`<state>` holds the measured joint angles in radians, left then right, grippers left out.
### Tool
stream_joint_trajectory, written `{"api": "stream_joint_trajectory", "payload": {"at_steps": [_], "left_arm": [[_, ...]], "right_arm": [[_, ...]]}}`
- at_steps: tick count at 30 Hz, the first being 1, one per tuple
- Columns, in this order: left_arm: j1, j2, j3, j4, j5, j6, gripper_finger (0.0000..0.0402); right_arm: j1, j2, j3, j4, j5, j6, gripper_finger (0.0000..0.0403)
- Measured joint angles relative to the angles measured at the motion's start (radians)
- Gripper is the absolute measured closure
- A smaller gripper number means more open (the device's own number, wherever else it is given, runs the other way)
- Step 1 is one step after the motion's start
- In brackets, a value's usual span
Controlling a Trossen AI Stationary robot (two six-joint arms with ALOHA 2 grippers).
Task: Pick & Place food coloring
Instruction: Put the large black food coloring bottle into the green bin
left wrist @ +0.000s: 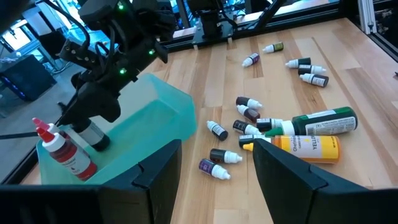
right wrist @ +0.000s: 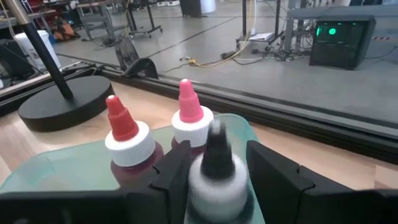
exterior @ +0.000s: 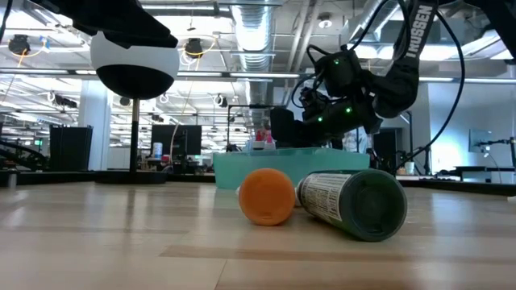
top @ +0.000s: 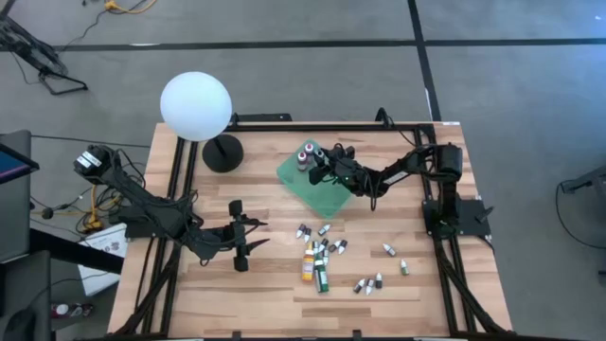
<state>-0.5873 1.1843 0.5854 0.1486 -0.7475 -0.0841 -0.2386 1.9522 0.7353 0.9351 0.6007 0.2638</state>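
Observation:
Two food coloring bottles with red and pink tips (right wrist: 130, 140) stand upright in the flat green tray (top: 322, 194). My right gripper (right wrist: 217, 168) is above the tray's far left corner, shut on a third small bottle with a black tip and white cap. Several more tiny bottles (top: 327, 248) lie on their sides on the wood nearer the table's front, around a yellow-orange bottle (left wrist: 308, 146) and a green one (left wrist: 326, 120). My left gripper (left wrist: 214, 186) is open and touches nothing, well above the table to the left of that pile (top: 241, 244). My right gripper pinches the black-tipped bottle between its two fingers at the white cap (right wrist: 217, 186), just below the tip. The fingers come in nearly level from the table's right. The bottle stands upright with its base (left wrist: 96, 142) on or just above the tray floor; its cap shows blurred.
A lamp with a white globe (top: 195, 106) on a black round base (top: 222, 152) stands left of the tray. In the low view the orange cap (exterior: 266, 196) and green bottle (exterior: 355, 203) lie in front of the tray (exterior: 242, 165). Bare wood lies at the table's near left.

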Motion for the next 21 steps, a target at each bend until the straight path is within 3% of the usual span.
{"api": "stream_joint_trajectory", "payload": {"at_steps": [11, 21], "left_arm": [[0.0, 0.0, 0.0, 0.0, 0.0, -0.004, 0.0208], [0.0, 0.0, 0.0, 0.0, 0.002, -0.008, 0.0208]], "right_arm": [[-0.007, 0.0, 0.0, 0.0, 0.001, -0.009, 0.0217], [-0.021, 0.0, 0.0, 0.001, 0.0, -0.01, 0.0211]]}}
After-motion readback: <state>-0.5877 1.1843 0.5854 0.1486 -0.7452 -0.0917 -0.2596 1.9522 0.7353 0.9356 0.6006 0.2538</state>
